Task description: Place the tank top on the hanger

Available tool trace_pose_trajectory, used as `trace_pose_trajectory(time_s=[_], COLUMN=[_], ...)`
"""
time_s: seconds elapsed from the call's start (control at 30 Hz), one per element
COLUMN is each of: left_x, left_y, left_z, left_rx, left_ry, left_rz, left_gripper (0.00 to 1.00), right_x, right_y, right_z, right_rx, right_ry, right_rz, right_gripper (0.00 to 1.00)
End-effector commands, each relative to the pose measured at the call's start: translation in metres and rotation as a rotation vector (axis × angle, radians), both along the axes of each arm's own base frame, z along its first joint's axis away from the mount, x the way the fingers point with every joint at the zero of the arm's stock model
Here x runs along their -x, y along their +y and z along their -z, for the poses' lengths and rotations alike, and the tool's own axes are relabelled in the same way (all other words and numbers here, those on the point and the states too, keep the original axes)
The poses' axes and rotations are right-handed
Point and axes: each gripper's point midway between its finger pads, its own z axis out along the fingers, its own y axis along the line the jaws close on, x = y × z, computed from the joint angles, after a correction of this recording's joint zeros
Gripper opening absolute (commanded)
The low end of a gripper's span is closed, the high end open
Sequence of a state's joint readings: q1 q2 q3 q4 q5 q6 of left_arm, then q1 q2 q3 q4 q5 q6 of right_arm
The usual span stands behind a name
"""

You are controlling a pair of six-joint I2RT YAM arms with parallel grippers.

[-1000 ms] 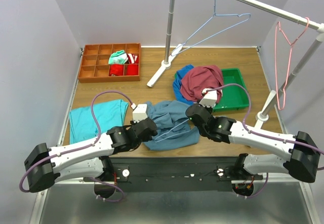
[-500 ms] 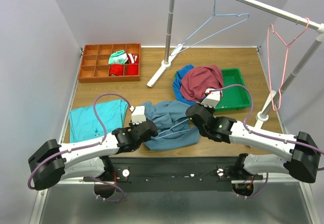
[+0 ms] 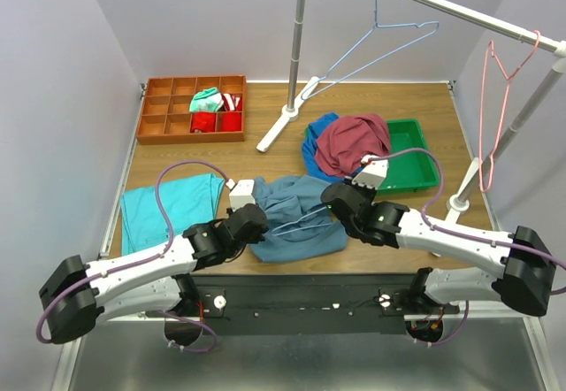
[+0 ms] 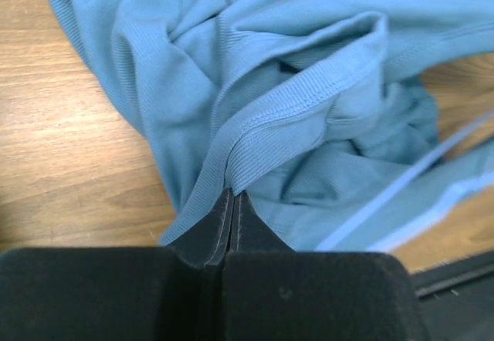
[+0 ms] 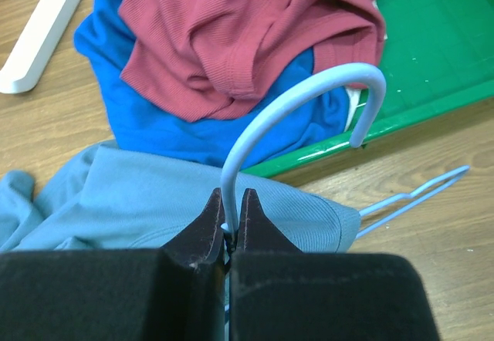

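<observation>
The slate-blue tank top (image 3: 301, 198) lies crumpled near the table's front edge, between the two arms. My left gripper (image 3: 258, 223) is at its left side. In the left wrist view that gripper (image 4: 233, 193) is shut on the tank top's (image 4: 309, 71) ribbed edge band. The light-blue wire hanger (image 3: 296, 223) lies partly inside the garment, and two wires show across the fabric. My right gripper (image 5: 232, 200) is shut on the hanger's neck, just below the hook (image 5: 309, 98), which curves up over the green tray's rim. The hanger's far corner (image 5: 413, 197) pokes out past the fabric.
A maroon shirt (image 3: 354, 141) and a royal-blue garment (image 3: 314, 148) spill from the green tray (image 3: 414, 161). A teal cloth (image 3: 168, 210) lies at the left, with a wooden organizer (image 3: 193, 108) behind it. The rack's rail carries another blue hanger (image 3: 380, 33) and a pink-red hanger (image 3: 495, 99).
My left gripper was open, shifted along the tank top's left edge, and has now closed on its ribbed band. The right gripper kept its hold on the hanger. The pink-red hanger swings.
</observation>
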State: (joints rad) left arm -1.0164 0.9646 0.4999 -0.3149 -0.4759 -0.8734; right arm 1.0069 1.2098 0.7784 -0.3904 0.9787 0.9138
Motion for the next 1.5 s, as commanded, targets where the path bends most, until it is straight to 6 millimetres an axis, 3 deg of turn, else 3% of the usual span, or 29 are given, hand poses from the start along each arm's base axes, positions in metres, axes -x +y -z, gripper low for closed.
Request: trace_pose_trajectory(time_s=[0.0, 0.33, 0.5, 0.67, 0.9, 1.0, 1.03, 1.1, 1.17, 1.2, 1.23, 1.3, 1.47], left_x=[0.013, 0.032, 0.032, 0.029, 0.029, 0.037, 0.040, 0.051, 0.063, 0.068, 0.072, 0.077, 0.069], left_y=[-0.007, -0.020, -0.024, -0.031, -0.011, -0.010, -0.009, -0.013, -0.014, -0.016, -0.014, -0.014, -0.004], left_z=[-0.032, -0.077, -0.098, -0.145, -0.194, -0.181, -0.167, -0.148, -0.117, -0.110, -0.100, -0.094, -0.111], left_rx=[0.081, 0.168, 0.243, 0.445, 0.628, 0.596, 0.561, 0.527, 0.463, 0.447, 0.415, 0.388, 0.323], left_ry=[0.003, 0.015, 0.001, -0.049, -0.148, -0.101, -0.071, -0.016, 0.071, 0.095, 0.117, 0.145, 0.081], left_rz=[0.085, 0.210, 0.198, 0.139, 0.069, 0.087, 0.095, 0.144, 0.181, 0.210, 0.225, 0.248, 0.246], left_gripper=[0.00, 0.00, 0.00, 0.00, 0.00, 0.00, 0.02, 0.18, 0.27, 0.39, 0.45, 0.56, 0.59], right_x=[0.001, -0.010, -0.012, -0.008, -0.008, -0.008, -0.008, -0.007, -0.007, -0.007, -0.007, -0.009, -0.010], right_y=[-0.004, 0.010, 0.031, 0.049, 0.060, 0.060, 0.059, 0.056, 0.055, 0.055, 0.055, 0.057, 0.062], right_z=[0.014, 0.003, -0.006, -0.001, -0.008, -0.008, -0.008, -0.009, -0.012, -0.013, -0.015, -0.020, -0.025], right_rx=[-0.024, -0.038, -0.057, -0.029, -0.035, -0.029, -0.029, -0.028, -0.029, -0.028, -0.030, -0.031, -0.027], right_ry=[0.027, -0.012, -0.026, -0.012, -0.012, -0.010, -0.010, -0.014, -0.016, -0.019, -0.021, -0.028, -0.027], right_rz=[0.087, 0.134, 0.108, 0.089, 0.065, 0.065, 0.067, 0.075, 0.073, 0.072, 0.069, 0.064, 0.054], right_gripper=[0.01, 0.01, 0.01, 0.01, 0.01, 0.01, 0.01, 0.01, 0.01, 0.01, 0.01, 0.01, 0.01])
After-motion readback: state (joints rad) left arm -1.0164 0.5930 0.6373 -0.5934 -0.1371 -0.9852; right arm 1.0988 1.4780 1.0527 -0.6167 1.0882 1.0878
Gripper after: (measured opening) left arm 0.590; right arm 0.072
